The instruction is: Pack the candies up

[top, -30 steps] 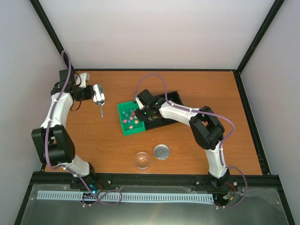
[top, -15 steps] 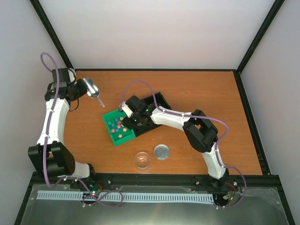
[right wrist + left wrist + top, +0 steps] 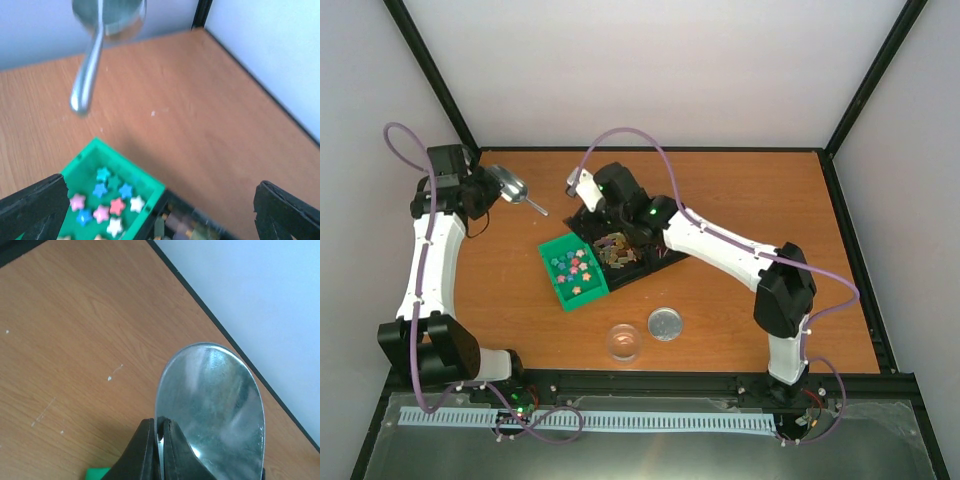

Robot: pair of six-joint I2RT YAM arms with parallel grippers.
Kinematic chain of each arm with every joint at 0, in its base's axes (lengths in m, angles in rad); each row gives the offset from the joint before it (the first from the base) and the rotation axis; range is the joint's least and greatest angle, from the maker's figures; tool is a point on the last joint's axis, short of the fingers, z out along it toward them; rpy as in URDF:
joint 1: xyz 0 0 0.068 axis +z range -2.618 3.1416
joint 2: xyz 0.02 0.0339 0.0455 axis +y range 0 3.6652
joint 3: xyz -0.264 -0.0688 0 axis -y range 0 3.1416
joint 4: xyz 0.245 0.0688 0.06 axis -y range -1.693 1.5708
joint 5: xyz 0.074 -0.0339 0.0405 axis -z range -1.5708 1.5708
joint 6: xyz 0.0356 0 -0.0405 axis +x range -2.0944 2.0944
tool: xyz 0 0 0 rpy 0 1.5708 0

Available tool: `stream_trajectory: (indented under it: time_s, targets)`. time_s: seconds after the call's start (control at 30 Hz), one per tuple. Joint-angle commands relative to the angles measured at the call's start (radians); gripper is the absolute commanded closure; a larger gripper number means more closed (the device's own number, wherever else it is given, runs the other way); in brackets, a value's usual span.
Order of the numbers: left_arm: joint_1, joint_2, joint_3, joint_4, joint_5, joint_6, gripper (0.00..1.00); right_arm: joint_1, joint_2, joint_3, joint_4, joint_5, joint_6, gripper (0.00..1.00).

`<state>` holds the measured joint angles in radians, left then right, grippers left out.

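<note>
Glass jar (image 3: 624, 342) and one silver lid (image 3: 665, 323) sit nearest on the table (image 3: 740, 200). Beyond, one green tray (image 3: 573, 272) holds perhaps a dozen blurred star candies (image 3: 107, 205), just beside one black tray (image 3: 630, 245) of brown bits (image 3: 616, 250). Right jaws stand wide above the trays. The left wrist view shows the left jaws clamped on the scoop (image 3: 212, 400).

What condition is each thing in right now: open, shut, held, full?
Left claw: shut on scoop.
Scoop: held in the air.
Right claw: open, holding nothing.
Green tray: holds candies.
Candies: loose in green tray.
Jar: open, looks empty.
Lid: off, lying beside jar.
Black tray: holds brown bits.
</note>
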<state>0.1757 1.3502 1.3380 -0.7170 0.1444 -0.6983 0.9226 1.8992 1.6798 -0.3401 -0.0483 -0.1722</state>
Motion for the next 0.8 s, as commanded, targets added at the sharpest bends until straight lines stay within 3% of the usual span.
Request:
stream_trajectory:
  time_s: [0.0,0.13,0.23,0.7,0.77]
  targets:
    - [-0.017,-0.024,0.053,-0.078,-0.003,-0.13,0.99,0.004,0.026,0.145,-0.064,-0.011,-0.053,0.0]
    - [-0.018,-0.037,0.045,-0.103,0.076,-0.192,0.99,0.013,0.08,0.284,-0.129,-0.077,-0.053,0.0]
    - [-0.018,-0.057,0.032,-0.103,0.1,-0.222,0.99,0.039,0.11,0.332,-0.138,-0.06,-0.076,0.06]
    - [-0.018,-0.09,-0.031,-0.076,0.169,-0.273,0.99,0.123,0.158,0.346,-0.097,0.131,-0.195,0.51]
    - [-0.018,-0.088,-0.042,-0.07,0.184,-0.278,0.99,0.127,0.158,0.341,-0.081,0.144,-0.202,0.54]
